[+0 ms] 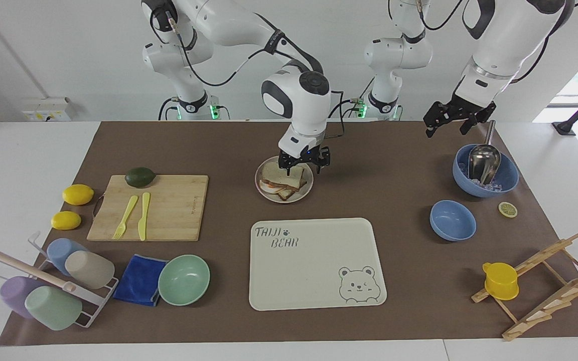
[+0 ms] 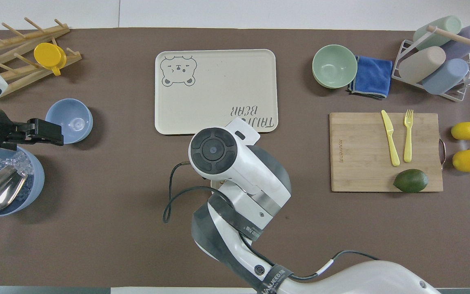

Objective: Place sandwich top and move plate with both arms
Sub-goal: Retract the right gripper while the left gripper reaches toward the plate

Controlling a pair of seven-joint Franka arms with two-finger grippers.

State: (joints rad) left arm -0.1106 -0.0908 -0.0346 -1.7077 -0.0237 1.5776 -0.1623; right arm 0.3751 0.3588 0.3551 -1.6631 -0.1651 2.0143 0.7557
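The sandwich top (image 1: 282, 175) lies flat on the egg slice, whose orange and white edge shows beneath it, on the small round plate (image 1: 309, 187). The plate stands nearer to the robots than the bear tray. My right gripper (image 1: 303, 169) hangs open just over the sandwich, at its edge toward the left arm's end, fingers pointing down and holding nothing. In the overhead view the right arm (image 2: 235, 163) hides the plate and sandwich. My left gripper (image 1: 445, 129) waits open and empty in the air over the table beside the big blue bowl (image 1: 485, 170).
The cream bear tray (image 1: 317, 263) lies farther from the robots than the plate. A small blue bowl (image 1: 452, 219) and a lemon slice (image 1: 508, 209) sit by the ice bowl with its metal scoop (image 1: 483, 159). The cutting board (image 1: 151, 207) and mint bowl (image 1: 184, 279) lie toward the right arm's end.
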